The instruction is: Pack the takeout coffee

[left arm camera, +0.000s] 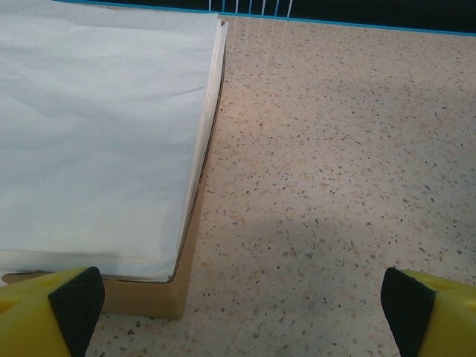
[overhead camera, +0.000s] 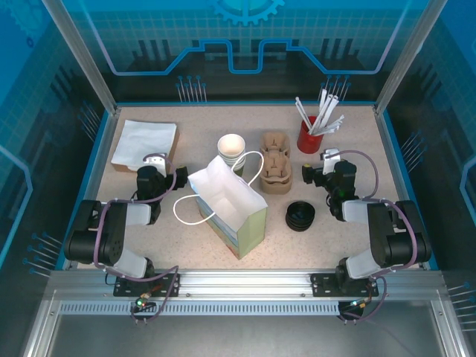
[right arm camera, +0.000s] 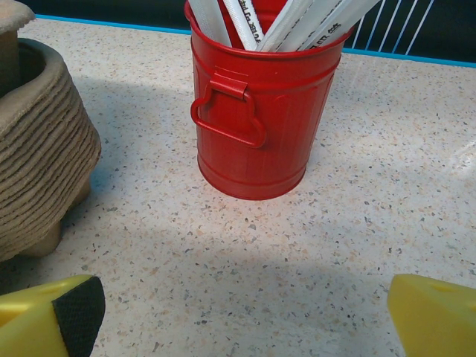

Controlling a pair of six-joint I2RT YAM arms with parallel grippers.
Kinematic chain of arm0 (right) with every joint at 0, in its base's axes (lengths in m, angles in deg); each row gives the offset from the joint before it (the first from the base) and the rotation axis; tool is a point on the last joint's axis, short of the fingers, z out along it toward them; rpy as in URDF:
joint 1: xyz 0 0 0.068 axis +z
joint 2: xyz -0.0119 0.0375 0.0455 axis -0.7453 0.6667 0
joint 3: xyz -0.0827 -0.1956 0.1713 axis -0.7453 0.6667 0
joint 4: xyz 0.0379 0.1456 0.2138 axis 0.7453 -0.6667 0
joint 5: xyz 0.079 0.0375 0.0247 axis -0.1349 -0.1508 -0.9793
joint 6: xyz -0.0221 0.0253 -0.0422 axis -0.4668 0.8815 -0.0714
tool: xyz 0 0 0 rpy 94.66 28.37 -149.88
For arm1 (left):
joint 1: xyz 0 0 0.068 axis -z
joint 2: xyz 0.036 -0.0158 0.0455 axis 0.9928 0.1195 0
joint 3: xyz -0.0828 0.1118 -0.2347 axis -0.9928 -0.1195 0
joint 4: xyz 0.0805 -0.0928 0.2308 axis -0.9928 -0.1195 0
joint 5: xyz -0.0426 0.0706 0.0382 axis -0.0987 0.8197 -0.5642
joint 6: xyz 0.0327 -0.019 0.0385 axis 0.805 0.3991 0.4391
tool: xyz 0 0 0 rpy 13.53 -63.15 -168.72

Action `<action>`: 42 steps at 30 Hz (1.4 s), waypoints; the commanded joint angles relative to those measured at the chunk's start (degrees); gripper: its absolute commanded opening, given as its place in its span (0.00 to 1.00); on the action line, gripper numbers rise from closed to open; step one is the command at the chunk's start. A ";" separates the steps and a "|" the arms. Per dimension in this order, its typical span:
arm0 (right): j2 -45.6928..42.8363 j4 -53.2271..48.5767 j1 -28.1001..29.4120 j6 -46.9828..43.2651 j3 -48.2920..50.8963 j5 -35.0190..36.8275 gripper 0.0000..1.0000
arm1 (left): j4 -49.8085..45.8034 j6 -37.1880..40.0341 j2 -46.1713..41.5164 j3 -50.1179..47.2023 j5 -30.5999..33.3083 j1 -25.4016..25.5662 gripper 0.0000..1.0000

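So both pincers are spread wide with nothing in them, the left gripper [overhead camera: 155, 162] facing the napkin stack [left arm camera: 97, 134] and the right gripper [overhead camera: 329, 160] facing the red cup of straws [right arm camera: 256, 119]. The paper cup [overhead camera: 231, 149] stands upright, mouth up, at about 3 o'clock from the left gripper, which I'd say is nearer since the pulp carrier [overhead camera: 275, 172] blocks the right, while the black lid [overhead camera: 300, 216] lies at about 7 o'clock from the right one. The paper bag [overhead camera: 232, 212] stands open at 6 o'clock from the cup and looks empty, carrier wells too
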 commanded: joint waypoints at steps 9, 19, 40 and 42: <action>-14.02 -23.44 -3.04 10.03 -4.97 7.42 1.00 | -47.18 -17.08 -20.71 19.36 15.17 -1.86 0.99; -32.11 -63.27 -2.87 24.19 -15.59 5.82 1.00 | -95.89 -32.38 -21.39 52.80 -4.24 -3.05 0.98; -41.15 -82.38 -0.70 29.66 -20.72 7.40 1.00 | -121.69 -42.55 -14.05 68.90 -0.55 29.17 0.89; -41.19 -82.56 -0.71 29.49 -20.47 7.63 1.00 | -121.24 -42.41 -12.71 68.53 -0.12 29.53 0.83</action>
